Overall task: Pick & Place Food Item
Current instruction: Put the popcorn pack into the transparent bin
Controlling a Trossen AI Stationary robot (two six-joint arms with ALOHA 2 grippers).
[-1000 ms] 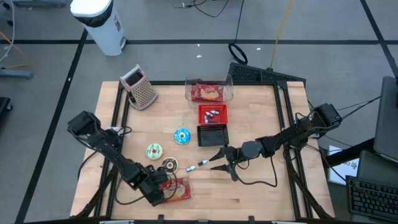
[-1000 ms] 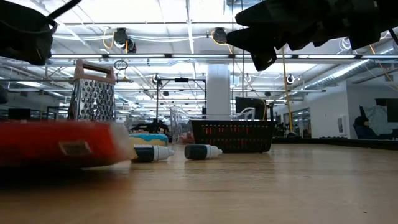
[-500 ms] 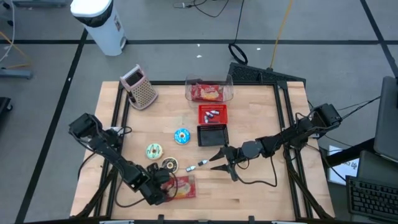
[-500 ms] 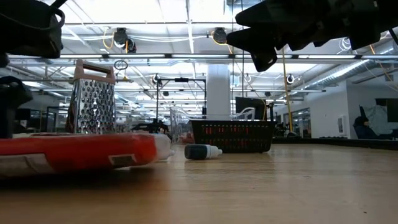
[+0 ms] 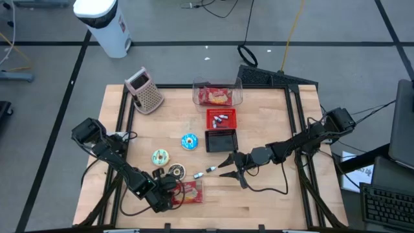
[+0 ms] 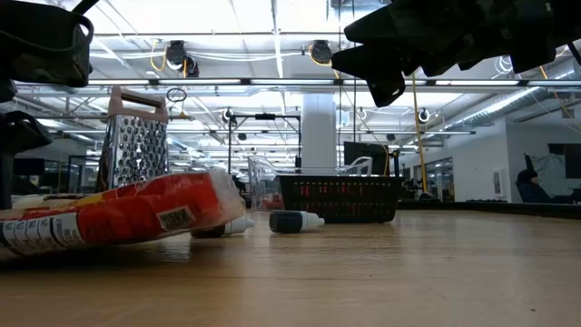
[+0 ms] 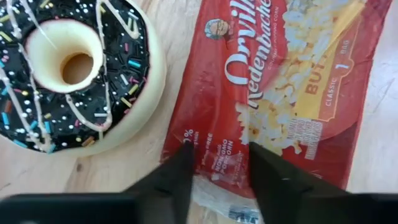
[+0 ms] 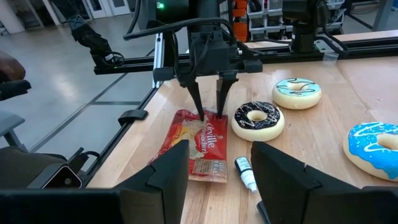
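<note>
Pale wooden worktop (image 5: 272,129) with a black frame carries everything. Metal box grater with a pink handle (image 5: 146,92) stands at the far left corner. A clear plastic tub (image 5: 217,94), a red mesh basket (image 5: 220,118) and a black mesh basket (image 5: 220,139) sit in a row down the middle.

Task item: flat red popcorn packet (image 5: 187,192), on the worktop near the front edge, left of centre. In the low view its far end is tilted up off the wood (image 6: 109,221).

Left claw (image 5: 171,191) is down at the packet; the right wrist view shows its two fingers (image 8: 194,99) straddling the packet's edge, closed in on the packet though not fully together.

Right claw (image 5: 224,162) hovers over the middle of the worktop, fingers parted, holding nothing.

Three iced doughnuts: blue (image 5: 189,142), green-yellow (image 5: 160,156), chocolate with sprinkles (image 5: 176,171) just beside the packet.

Small dark bottle with a white cap (image 5: 204,172) lies near the right claw.
</note>
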